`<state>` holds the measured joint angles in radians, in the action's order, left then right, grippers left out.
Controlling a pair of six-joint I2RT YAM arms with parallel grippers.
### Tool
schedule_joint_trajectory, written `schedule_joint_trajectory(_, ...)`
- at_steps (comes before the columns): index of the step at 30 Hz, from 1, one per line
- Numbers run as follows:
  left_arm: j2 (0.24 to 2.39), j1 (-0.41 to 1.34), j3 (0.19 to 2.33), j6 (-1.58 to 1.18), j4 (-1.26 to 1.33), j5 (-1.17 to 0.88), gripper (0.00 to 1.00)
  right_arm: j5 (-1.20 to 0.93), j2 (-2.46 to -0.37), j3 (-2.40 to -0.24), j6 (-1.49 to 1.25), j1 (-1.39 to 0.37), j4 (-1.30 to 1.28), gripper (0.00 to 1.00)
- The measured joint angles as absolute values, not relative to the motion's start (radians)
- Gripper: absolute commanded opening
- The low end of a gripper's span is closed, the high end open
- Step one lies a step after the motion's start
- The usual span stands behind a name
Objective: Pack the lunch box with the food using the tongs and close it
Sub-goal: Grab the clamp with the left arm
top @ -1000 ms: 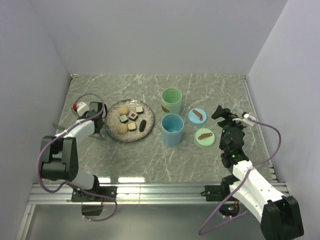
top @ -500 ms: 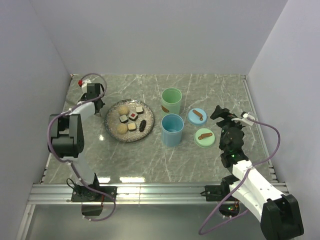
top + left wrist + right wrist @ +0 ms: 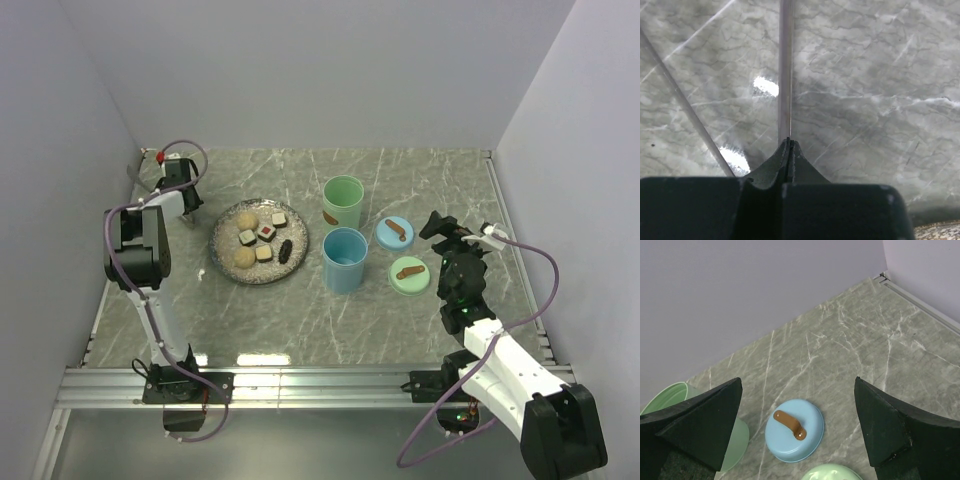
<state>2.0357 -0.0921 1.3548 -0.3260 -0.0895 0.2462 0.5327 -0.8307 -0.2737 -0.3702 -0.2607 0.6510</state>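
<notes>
Left gripper jaws are shut tight on the tongs; right gripper jaws are spread wide, with nothing held.

One thin silver arm of the tongs is pinched between the left fingers, and the other arm is splayed off to the left above the marble table. The tongs are held at the far left of the table, left of the plate. All the food is laid on the plate. To its right, a green container and, nearer, a blue container are stood open. Further right, a blue lid and a green lid are laid flat near the right gripper.
</notes>
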Motion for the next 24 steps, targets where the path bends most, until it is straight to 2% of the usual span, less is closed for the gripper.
schedule_joint_trajectory(3, 2.036, -0.092, 1.353, -0.327, -0.098, 0.235, 0.08, 0.532, -0.831, -0.274, -0.370, -0.261, 0.651, 1.00)
schedule_joint_trajectory(7, 2.018, -0.092, 1.328, -0.349, -0.102, 0.229, 0.31, 0.530, -0.831, -0.274, -0.371, -0.261, 0.653, 1.00)
schedule_joint_trajectory(10, 1.969, -0.092, 1.263, -0.378, -0.101, 0.228, 0.43, 0.529, -0.831, -0.274, -0.370, -0.261, 0.657, 1.00)
schedule_joint_trajectory(15, 1.846, -0.088, 1.161, -0.429, -0.071, 0.244, 0.46, 0.527, -0.838, -0.274, -0.370, -0.261, 0.667, 1.00)
schedule_joint_trajectory(19, 1.746, -0.058, 1.111, -0.478, -0.011, 0.335, 0.47, 0.519, -0.861, -0.274, -0.370, -0.261, 0.671, 1.00)
schedule_joint_trajectory(24, 1.735, -0.031, 1.156, -0.622, -0.055, 0.485, 0.51, 0.499, -0.889, -0.274, -0.370, -0.261, 0.672, 1.00)
